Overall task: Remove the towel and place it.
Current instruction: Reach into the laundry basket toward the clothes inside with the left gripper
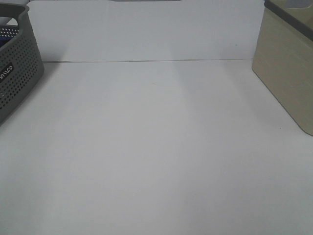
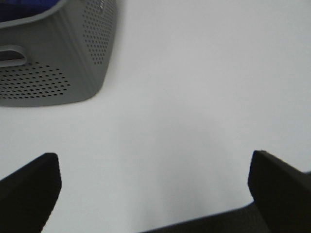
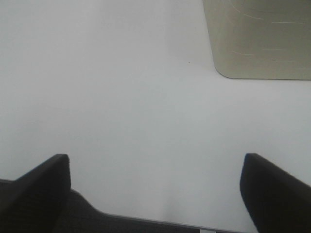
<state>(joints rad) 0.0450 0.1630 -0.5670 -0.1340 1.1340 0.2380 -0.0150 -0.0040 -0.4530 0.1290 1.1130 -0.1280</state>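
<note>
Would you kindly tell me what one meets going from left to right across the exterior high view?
Grey perforated plastic basket, white tabletop, beige box-shaped container with a dark grey rim.

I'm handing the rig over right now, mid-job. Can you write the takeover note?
Left tool: open, empty, above the white table, near the grey perforated plastic basket.
Right tool: open, empty, near the beige box-shaped bin.
Deep-blue soft towel: inside the grey basket; only a strip shows.
Done: nothing visible yet.
Left: grasp the towel, lift it out, place it.
</note>
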